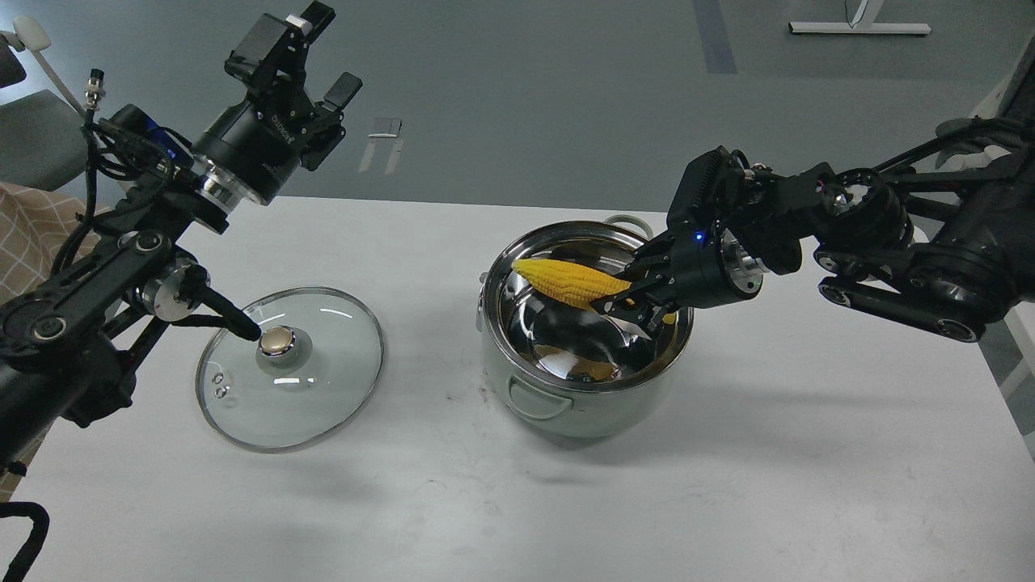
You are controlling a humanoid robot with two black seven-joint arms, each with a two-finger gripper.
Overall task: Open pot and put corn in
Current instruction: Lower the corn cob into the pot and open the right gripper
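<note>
Lid (pixel 289 368) already off, flat on the white table (pixel 728 485) at about nine o'clock from the pot (pixel 586 327), well apart from it. Opening step judged done; corn step in hand.

Right claw (pixel 627 301) clamped on the thick end of the corn (pixel 570 281), reaching in over the pot's three o'clock rim. Corn held tilted above the shiny steel inside, tip pointing toward ten o'clock, not yet resting on the bottom; yellow patch lower in the bowl probably only a reflection. Pot upright near the table's middle, one loop handle at six o'clock, another peeking out at twelve.

Left claw (pixel 311 77) raised high at twelve o'clock from the lid, fingers spread, holding nothing.

Next move, as a judgement: lower a little or simply let go so the cob drops inside, then draw back over the three o'clock rim without catching it. Some risk of the long cob lodging across the rim instead of settling in.
</note>
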